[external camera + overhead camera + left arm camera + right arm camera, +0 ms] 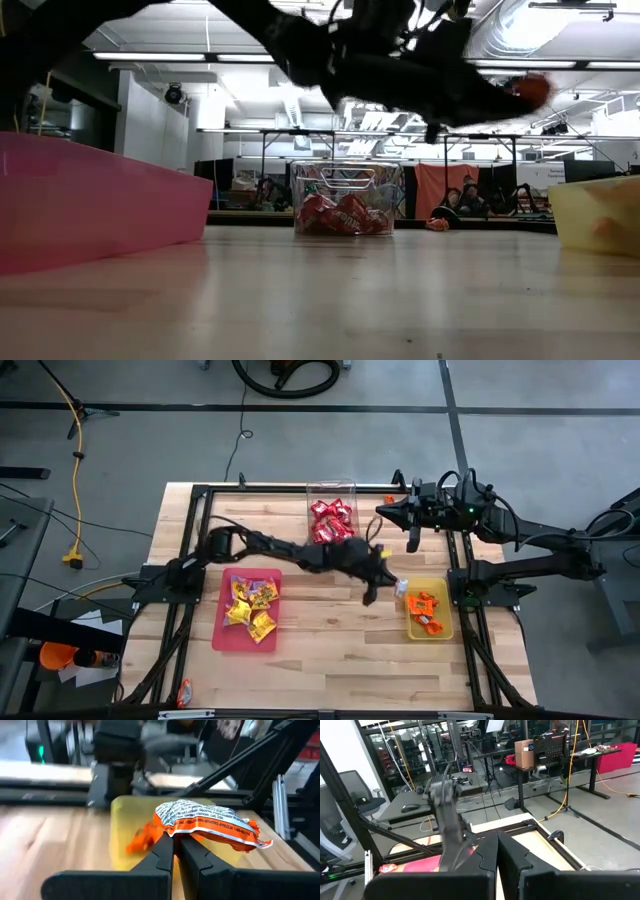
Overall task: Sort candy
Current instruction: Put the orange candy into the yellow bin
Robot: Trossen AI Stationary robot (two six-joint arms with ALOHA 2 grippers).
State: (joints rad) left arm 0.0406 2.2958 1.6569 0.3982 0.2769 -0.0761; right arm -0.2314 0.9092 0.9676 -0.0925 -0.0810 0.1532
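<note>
The left gripper (pixel 176 842) is clamped on an orange candy packet (pixel 210 822) just short of the yellow tray (pixel 430 630), probably because the other orange candy lies there, while the right gripper (pixel 497 851), fingers together and empty, waits at the table's far edge.

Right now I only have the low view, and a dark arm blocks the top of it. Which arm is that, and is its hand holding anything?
Observer: It is the left arm. Its hand is shut on an orange candy packet.
Operator: Where is it over the table?
Observer: From above, the packet is just at the far left corner of the yellow tray, which already holds orange candy.
Operator: Is the right arm in the way?
Observer: No. The right hand waits at the back of the table, to the right of the clear tub, apart from the left arm.
</note>
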